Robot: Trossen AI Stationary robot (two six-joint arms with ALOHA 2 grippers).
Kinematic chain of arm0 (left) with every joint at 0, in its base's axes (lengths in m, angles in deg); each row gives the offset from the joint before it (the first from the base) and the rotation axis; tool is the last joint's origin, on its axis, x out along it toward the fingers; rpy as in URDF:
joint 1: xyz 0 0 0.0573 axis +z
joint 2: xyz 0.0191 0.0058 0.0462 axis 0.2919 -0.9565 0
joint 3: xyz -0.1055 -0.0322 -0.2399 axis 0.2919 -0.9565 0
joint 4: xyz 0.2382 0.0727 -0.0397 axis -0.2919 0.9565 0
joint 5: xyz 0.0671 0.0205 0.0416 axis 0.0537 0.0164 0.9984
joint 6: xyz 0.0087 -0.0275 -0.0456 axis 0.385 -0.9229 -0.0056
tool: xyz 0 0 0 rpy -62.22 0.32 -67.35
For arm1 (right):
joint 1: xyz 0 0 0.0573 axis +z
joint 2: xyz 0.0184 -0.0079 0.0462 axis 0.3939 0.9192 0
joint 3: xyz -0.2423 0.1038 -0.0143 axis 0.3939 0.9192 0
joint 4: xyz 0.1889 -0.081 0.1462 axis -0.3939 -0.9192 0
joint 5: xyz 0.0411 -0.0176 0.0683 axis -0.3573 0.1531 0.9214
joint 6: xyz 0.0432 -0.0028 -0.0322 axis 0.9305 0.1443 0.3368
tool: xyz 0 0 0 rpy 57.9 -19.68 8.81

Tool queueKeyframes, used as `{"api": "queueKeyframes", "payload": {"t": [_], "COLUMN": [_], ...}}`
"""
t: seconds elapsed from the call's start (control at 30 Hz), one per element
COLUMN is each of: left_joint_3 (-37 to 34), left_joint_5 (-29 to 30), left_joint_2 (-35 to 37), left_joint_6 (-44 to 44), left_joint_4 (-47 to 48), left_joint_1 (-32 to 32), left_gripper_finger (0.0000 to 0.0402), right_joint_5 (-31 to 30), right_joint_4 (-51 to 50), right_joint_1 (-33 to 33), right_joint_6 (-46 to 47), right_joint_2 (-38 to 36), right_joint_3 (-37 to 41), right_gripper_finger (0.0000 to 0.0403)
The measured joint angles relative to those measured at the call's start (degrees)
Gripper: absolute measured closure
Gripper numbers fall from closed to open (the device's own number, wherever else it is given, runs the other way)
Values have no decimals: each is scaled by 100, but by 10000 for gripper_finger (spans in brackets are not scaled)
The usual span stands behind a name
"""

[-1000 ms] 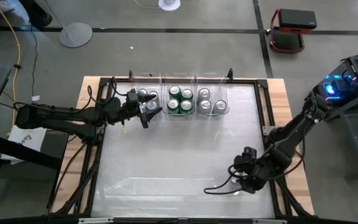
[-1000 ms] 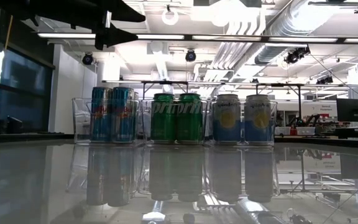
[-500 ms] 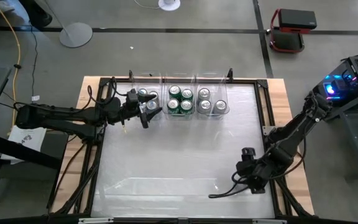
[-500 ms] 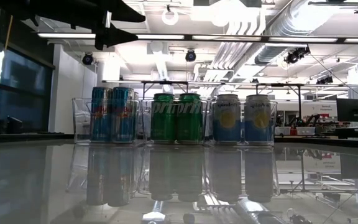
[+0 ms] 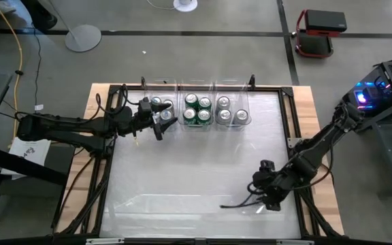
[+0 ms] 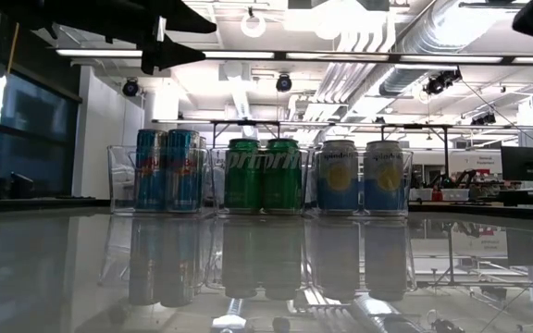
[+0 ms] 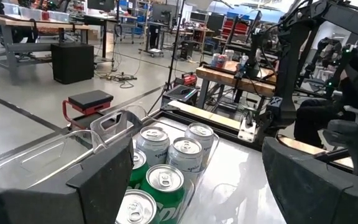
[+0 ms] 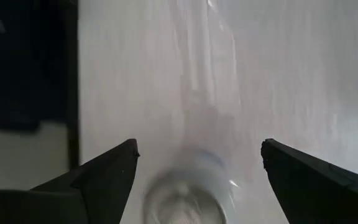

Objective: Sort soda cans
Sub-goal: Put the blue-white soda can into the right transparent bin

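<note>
Hovering — left pincer (image 5: 163, 121) spread by bins | right pincer (image 5: 267, 196) spread, low — near edge

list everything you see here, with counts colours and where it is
table: one, white top, wooden border
clear bins: three, in a row at the far edge
blue cans: at least two seen, left bin
green cans: four, middle bin
silver-grey cans: at least three seen, right bin
red and black case: one, floor beyond the table
left gripper: open, beside the left bin
right gripper: open, over the table's near right part
</note>
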Motion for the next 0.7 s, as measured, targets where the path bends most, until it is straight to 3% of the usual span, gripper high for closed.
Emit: {"api": "queueKeyframes", "payload": {"t": [0.17, 0.33, 0.43, 0.7], "left_joint_3": [0, 0, 0, 0], "left_joint_5": [0, 0, -35, -68], "left_joint_2": [0, 0, 0, 0], "left_joint_6": [30, 108, 169, 210], "left_joint_4": [0, 0, 26, 177], "left_joint_1": [0, -2, -2, -2], "left_gripper_finger": [69, 69, 69, 69], "right_joint_5": [24, 56, 358, 1154], "right_joint_4": [670, 1222, 1180, 497], "right_joint_1": [-141, -163, -165, -14], "right_joint_6": [-59, -1686, -2151, -2273], "right_joint_2": [-2, 108, 272, 738], "right_joint_3": [-2, -9, -9, -9], "right_gripper_finger": [73, 73, 73, 73]}}
